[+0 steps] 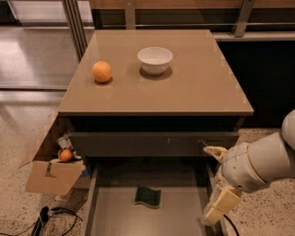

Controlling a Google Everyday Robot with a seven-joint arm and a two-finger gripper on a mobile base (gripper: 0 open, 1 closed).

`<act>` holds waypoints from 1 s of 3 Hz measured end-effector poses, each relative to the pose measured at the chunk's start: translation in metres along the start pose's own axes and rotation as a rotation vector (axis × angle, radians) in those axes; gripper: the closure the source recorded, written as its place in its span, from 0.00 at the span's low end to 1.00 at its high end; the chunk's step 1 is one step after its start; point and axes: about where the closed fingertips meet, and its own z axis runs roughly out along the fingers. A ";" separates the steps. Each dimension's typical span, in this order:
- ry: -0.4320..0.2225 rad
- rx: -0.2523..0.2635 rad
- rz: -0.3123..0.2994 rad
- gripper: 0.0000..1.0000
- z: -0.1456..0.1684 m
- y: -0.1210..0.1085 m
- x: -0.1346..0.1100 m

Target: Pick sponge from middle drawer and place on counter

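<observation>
Green sponge (148, 197) flat on grey drawer (113, 216) floor, left of end effector (217, 179) and well apart. End effector at drawer's right wall, spread wide, pinching nothing. Up and left of it, on tan desk (198, 87): white bowl (155, 60), orange (102, 72). Far left, cardboard box (50, 173).

Room setting: a dark drawer cabinet (152, 144) stands on speckled terrazzo floor (14, 203), which gives way at upper left to a glossy pale floor (32, 55) that reflects light. Behind the cabinet run metal posts (73, 23) and a wooden rail (184, 3), with a dark panel (267, 78) at right. An open cardboard box (53, 177) sits against the cabinet's left side with black cables (50, 219) on the floor near it, and the pincer (208, 183), fingers spread apart, hangs at lower right by the cabinet's front.
</observation>
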 end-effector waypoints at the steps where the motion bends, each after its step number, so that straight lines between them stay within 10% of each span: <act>1: -0.051 -0.031 -0.002 0.00 0.045 0.001 -0.002; 3: -0.120 0.018 0.079 0.00 0.149 -0.023 0.015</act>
